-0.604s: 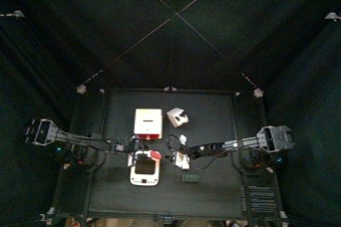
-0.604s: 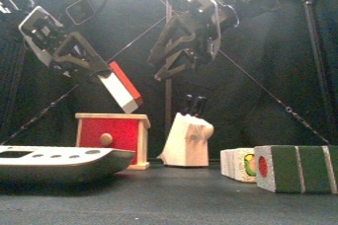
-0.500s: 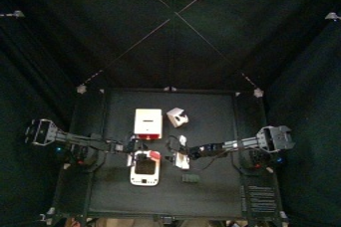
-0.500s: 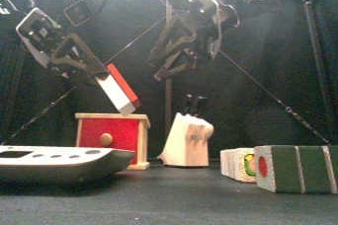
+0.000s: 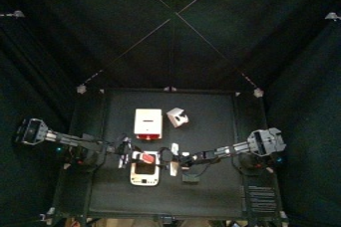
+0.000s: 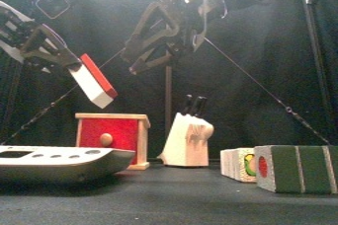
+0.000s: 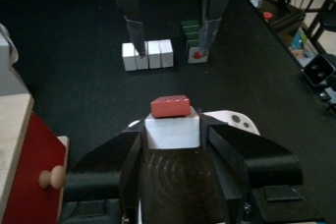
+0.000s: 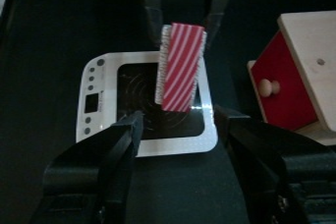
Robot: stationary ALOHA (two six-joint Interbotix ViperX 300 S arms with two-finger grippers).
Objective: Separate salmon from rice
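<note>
Up in the air: one sushi piece, single striped salmon (image 8: 180, 59) slice lying on one white rice (image 7: 171, 133) block, unseparated. Clenched on the rice from both sides by the left fingers (image 6: 63, 59), well above the desk (image 7: 79, 71). Just beside and facing it, the right fingers (image 6: 156, 43), spread wide and grasping nothing. Below on the desk: one white induction cooktop, one red box (image 6: 113, 133) with one round knob, one knife block (image 6: 188, 142), four white blocks (image 7: 148, 54) in a row.

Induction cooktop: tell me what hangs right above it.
Above the induction cooktop hangs the salmon-topped rice block, held up by the left gripper. The cooktop's middle is partly hidden behind it.
</note>
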